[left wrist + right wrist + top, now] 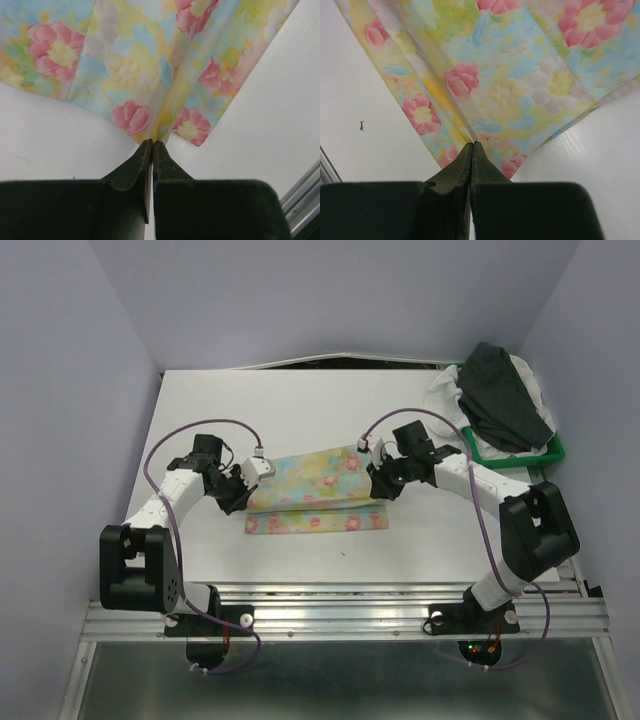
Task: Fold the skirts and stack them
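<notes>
Left pincer [152,145] and right pincer [471,145] — each closed — pinch opposite ends of the floral skirt [315,480].

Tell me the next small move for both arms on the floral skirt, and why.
Probably carry both held ends toward the near side and lay the fold down. The left fingers and right fingers are each shut on one end of the floral skirt, and a strip of it lies uncovered on the near side.
</notes>
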Action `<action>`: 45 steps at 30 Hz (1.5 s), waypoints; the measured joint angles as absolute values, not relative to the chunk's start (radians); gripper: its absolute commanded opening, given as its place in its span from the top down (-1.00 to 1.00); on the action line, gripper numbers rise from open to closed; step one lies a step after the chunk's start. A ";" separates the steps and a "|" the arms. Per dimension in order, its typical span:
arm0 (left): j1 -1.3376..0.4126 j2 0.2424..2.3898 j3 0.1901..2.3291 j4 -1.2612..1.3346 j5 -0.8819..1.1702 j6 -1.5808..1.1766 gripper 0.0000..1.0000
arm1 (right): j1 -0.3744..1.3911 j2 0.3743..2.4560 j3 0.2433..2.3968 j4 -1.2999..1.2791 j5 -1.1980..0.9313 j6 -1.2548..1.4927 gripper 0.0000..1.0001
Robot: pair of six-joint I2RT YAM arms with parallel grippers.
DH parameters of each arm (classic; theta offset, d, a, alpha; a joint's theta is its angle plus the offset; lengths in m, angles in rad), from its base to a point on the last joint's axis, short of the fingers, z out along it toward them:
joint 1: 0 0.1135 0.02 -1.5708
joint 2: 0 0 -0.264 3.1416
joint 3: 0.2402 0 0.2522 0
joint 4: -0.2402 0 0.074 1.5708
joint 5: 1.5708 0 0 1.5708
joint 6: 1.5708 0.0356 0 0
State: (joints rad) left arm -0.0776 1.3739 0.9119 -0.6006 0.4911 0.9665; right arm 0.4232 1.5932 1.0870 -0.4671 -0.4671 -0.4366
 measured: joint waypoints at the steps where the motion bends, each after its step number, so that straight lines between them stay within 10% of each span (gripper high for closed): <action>1: -0.078 1.383 0.882 -0.596 0.489 0.967 1.00 | 0.434 1.604 1.043 -0.439 -0.467 -0.431 0.99; 6: -0.089 1.447 0.779 -0.522 0.483 0.955 0.75 | 0.440 1.675 0.985 -0.371 -0.466 -0.406 0.99; 10: -0.093 1.454 0.765 -0.496 0.481 0.942 0.29 | 0.440 1.677 0.984 -0.350 -0.466 -0.400 0.26; 12: -0.092 1.440 0.765 -0.503 0.473 0.942 0.21 | 0.440 1.671 0.985 -0.357 -0.458 -0.409 0.21; 29: -0.133 1.258 0.855 -0.653 0.498 0.934 0.09 | 0.457 1.547 1.092 -0.499 -0.423 -0.390 0.07; 45: -0.524 1.342 0.780 -0.363 0.283 0.748 0.15 | 0.376 1.589 1.080 -0.509 -0.428 -0.101 -0.06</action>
